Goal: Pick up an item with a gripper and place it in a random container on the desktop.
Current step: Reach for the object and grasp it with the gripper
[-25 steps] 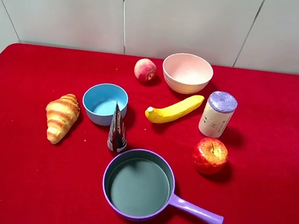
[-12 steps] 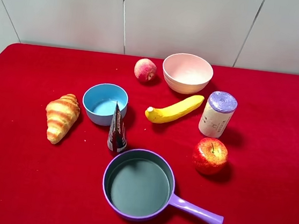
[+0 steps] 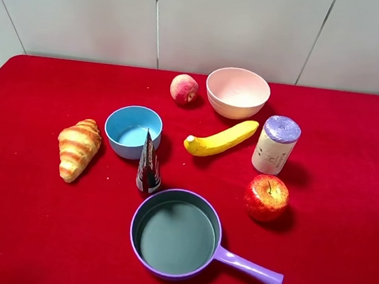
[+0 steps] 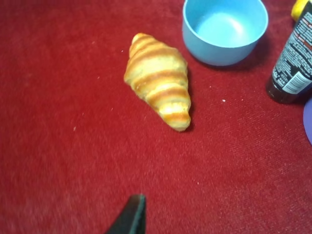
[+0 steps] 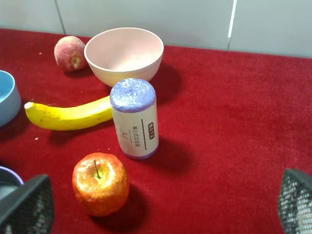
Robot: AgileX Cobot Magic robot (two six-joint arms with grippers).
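Observation:
The red apple (image 3: 266, 197) with yellow patches sits on the red cloth desktop (image 3: 350, 174) at the right, in front of a white roll. It also shows in the right wrist view (image 5: 100, 183). The pale pink bowl (image 3: 237, 92) stands empty at the back centre and shows in the right wrist view (image 5: 124, 54) too. My right gripper (image 5: 163, 197) is open and empty, its fingers wide apart, short of the apple. Of my left gripper only one dark fingertip (image 4: 131, 217) shows, above bare cloth near the croissant. Neither arm shows in the exterior high view.
A peach (image 3: 183, 88) lies left of the pink bowl. A banana (image 3: 221, 138), a white roll with a purple top (image 3: 275, 145), a blue bowl (image 3: 132, 131), a croissant (image 3: 78, 148), a dark tube (image 3: 148, 164) and a purple pan (image 3: 176, 233) stand around the middle.

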